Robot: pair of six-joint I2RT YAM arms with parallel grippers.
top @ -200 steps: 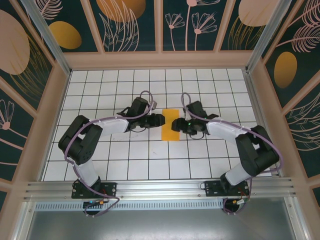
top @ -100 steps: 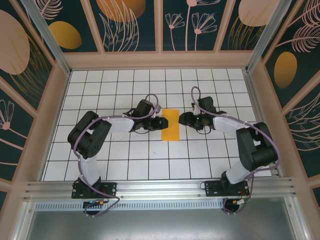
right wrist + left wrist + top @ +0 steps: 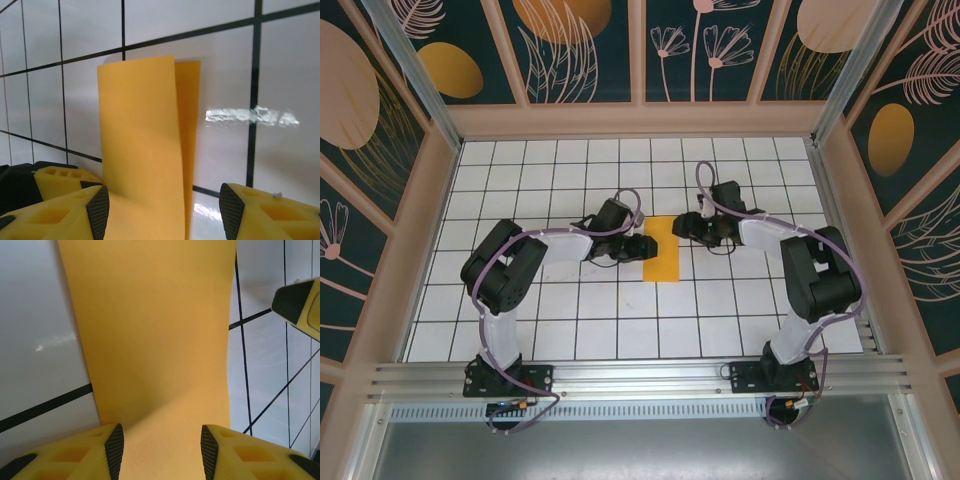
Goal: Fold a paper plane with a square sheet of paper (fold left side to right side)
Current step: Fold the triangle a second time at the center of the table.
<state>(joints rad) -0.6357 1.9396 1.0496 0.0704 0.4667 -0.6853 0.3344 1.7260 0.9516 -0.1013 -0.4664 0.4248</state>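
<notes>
White gridded tabletop (image 3: pixel 570 320) inside dark floral wall panels (image 3: pixel 580 50), wooden frame (image 3: pixel 640 120)

We found the glossy white gridded tabletop (image 3: pixel 570 330) brightly, evenly lit from above, with soft shadows beneath the black-and-white robot arms (image 3: pixel 510 270). In the wrist views glare streaked the tiles, and the yellow plastic fingertips (image 3: pixel 70 460) were sharp.

Shows the square sheet of paper (image 3: pixel 661 250) folded to a narrow strip, flat on the white gridded table (image 3: pixel 570 320). Finds the left gripper (image 3: pixel 642 245) against the paper's left edge, midway along, and the right gripper (image 3: pixel 682 228) at its far right corner, each pointing inward at it.
</notes>
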